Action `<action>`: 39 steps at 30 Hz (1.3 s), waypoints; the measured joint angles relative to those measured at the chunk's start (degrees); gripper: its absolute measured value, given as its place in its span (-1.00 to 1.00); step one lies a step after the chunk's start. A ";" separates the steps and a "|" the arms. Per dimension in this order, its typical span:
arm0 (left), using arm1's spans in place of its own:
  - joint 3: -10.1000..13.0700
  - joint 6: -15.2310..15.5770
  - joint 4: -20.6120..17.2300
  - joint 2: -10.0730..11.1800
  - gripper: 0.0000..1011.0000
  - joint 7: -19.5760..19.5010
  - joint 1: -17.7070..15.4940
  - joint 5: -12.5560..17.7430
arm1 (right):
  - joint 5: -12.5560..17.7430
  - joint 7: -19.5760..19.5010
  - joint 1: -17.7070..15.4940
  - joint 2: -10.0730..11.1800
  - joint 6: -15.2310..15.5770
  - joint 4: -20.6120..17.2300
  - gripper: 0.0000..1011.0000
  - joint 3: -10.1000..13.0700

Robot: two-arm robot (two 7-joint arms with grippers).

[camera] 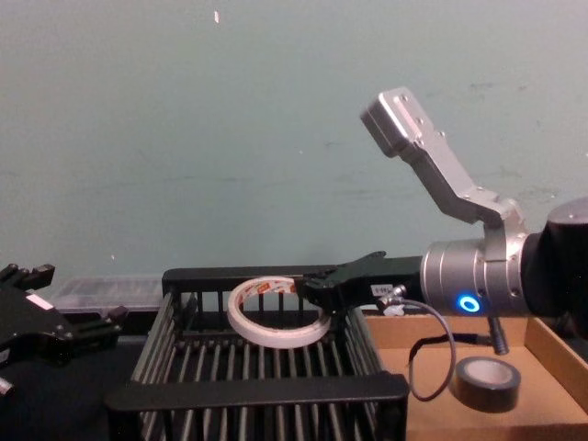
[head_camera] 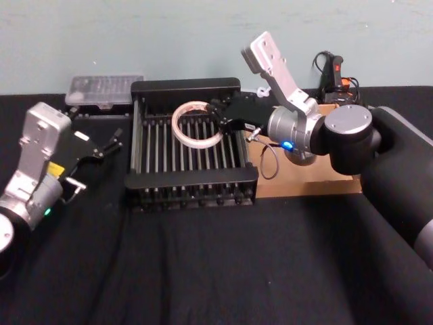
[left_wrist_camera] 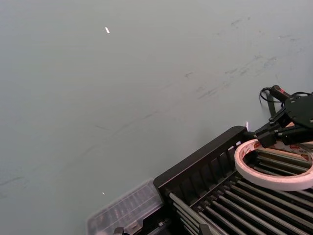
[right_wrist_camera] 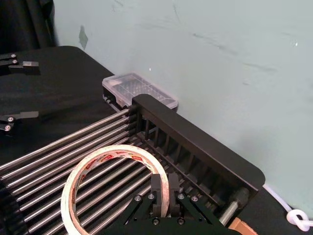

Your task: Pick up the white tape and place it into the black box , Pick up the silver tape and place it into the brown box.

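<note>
— Why is the white tape (head_camera: 197,123) sitting up in the air over the black box (head_camera: 191,177) instead of lying on the bars?

— Because the right gripper (head_camera: 223,122) has its fingers pinched on the ring's edge and holds it, tilted, above the far half of the box. To my eye that's the carry done and the drop not yet made; parting the fingers there should let it fall inside the rim.

— And the silver tape (camera: 488,382)?

— Lying flat on the floor of the brown box (camera: 553,353), just to the right of the black one. Judging by that, its half of the job looks finished.

— The other arm?

— The left gripper (head_camera: 106,145) waits off to the left over the black cloth (head_camera: 203,271), fingers spread, holding nothing, near a clear plastic case (head_camera: 103,89).
</note>
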 joint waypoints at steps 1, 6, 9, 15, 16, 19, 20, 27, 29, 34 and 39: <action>0.00 0.00 0.00 0.00 0.98 0.00 0.00 0.00 | 0.01 0.00 0.00 0.02 0.00 -0.01 -0.81 0.00; 0.00 0.00 0.00 0.00 0.98 0.00 0.00 0.00 | 0.12 0.05 0.00 0.11 0.01 -0.15 -0.81 0.00; 0.00 0.00 0.00 0.00 0.98 0.00 0.00 0.00 | 0.18 0.07 -0.02 0.14 0.00 -0.23 -0.80 0.00; 0.00 0.00 0.00 0.00 0.98 0.00 0.00 0.00 | 0.31 0.16 -0.04 0.21 0.00 -0.35 -0.50 -0.02; 0.00 0.00 0.00 0.00 0.98 0.00 0.00 0.00 | 0.31 0.16 -0.04 0.21 0.00 -0.35 -0.50 -0.02; 0.00 0.00 0.00 0.00 0.98 0.00 0.00 0.00 | 0.35 0.23 -0.06 0.21 0.01 -0.39 -0.28 -0.05; 0.00 0.00 0.00 0.00 0.98 0.00 0.00 0.00 | 0.36 0.24 -0.06 0.22 0.01 -0.40 -0.22 -0.05; 0.00 0.00 0.00 0.00 0.98 0.00 0.00 0.00 | 0.40 0.28 -0.09 0.25 0.00 -0.44 0.22 -0.09; 0.00 0.00 0.00 0.00 0.98 0.00 0.00 0.00 | 0.42 0.30 -0.10 0.27 0.01 -0.46 0.34 -0.09; 0.00 0.00 0.00 0.00 0.98 0.00 0.00 0.00 | 0.45 0.33 -0.10 0.28 0.01 -0.49 0.66 -0.09; 0.00 0.00 0.00 0.00 0.98 0.00 0.00 0.00 | 0.47 0.35 -0.10 0.30 0.01 -0.51 0.90 -0.10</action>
